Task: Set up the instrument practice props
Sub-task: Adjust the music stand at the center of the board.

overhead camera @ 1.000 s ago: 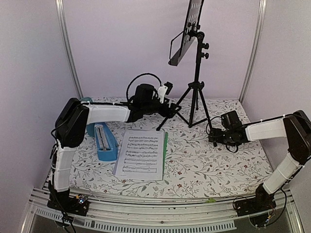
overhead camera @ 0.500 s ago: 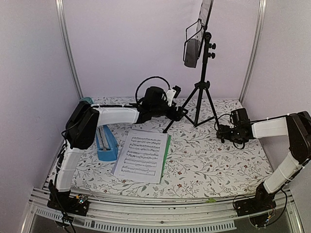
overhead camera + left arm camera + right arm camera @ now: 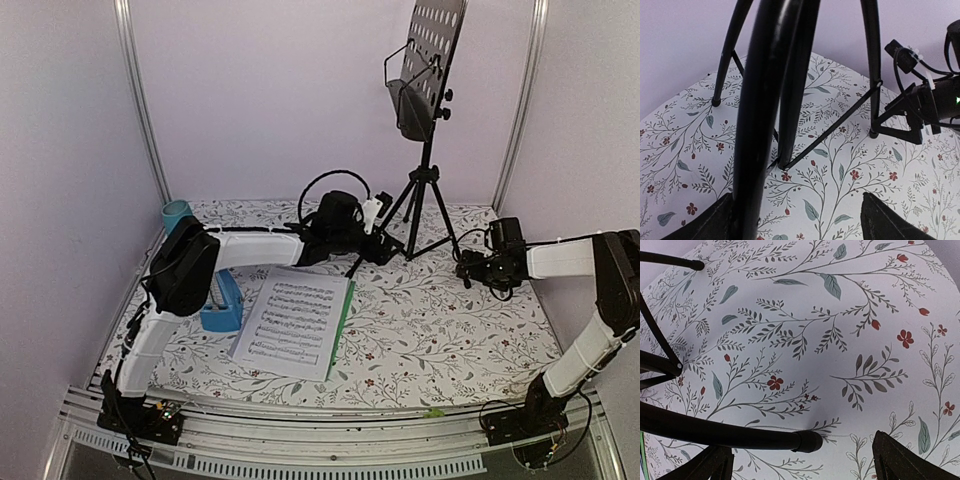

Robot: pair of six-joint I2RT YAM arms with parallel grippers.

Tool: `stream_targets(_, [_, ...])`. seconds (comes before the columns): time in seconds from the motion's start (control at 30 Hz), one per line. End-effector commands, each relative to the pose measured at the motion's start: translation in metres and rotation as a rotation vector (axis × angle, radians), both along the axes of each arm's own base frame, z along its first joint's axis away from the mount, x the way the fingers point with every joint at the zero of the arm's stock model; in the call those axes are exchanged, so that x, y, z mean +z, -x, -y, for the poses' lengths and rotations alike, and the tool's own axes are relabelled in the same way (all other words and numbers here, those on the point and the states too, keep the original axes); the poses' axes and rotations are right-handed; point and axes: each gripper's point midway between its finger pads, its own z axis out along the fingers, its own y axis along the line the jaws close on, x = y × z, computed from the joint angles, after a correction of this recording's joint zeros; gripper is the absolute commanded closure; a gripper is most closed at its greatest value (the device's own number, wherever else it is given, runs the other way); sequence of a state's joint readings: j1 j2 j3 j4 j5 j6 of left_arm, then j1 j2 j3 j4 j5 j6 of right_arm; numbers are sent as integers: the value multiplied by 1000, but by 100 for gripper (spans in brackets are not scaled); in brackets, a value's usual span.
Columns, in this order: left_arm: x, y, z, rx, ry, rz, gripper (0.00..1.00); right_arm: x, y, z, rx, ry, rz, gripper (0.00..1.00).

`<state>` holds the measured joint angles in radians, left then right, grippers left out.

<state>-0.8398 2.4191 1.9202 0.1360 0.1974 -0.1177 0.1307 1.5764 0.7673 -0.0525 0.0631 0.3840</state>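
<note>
Black tripod music stand with a perforated panel [image 3: 432, 60] is upright at the back of the floral desk [image 3: 420, 330]. The white and green sheet-music pages [image 3: 295, 325] lie flat in front of the stand, and the small blue pyramid-shaped metronome [image 3: 225, 310] sits farther to its left, so loading the pages looks still to do. Left end effector [image 3: 795, 222] and right end effector [image 3: 805, 462] gape wide, each straddling a stand leg. Since a second ago the stand has slid right and turned its panel.
</note>
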Motion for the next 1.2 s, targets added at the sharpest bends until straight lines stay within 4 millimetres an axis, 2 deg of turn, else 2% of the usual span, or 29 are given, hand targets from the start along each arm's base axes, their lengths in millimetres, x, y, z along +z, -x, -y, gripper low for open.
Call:
stream_targets(0.0, [-3, 15, 16, -32, 8, -12, 15, 25, -25, 12, -28, 0, 78, 1])
stream_targets(0.3, [-5, 40, 37, -78, 19, -15, 16, 48, -34, 7, 8, -12, 112, 1])
stream_targets(0.6, [-6, 53, 51, -104, 28, -18, 16, 96, -19, -1, 33, -66, 190, 1])
stream_targets(0.73, [-5, 56, 55, -110, 33, -17, 16, 109, -10, -4, 42, -85, 209, 1])
stream_targets(0.97, [-2, 67, 64, -126, 43, -13, 16, 125, 7, -11, 62, -118, 236, 1])
stream_targets(1.17, [1, 79, 73, -148, 55, -13, 16, 121, 11, -24, 115, -126, 228, 1])
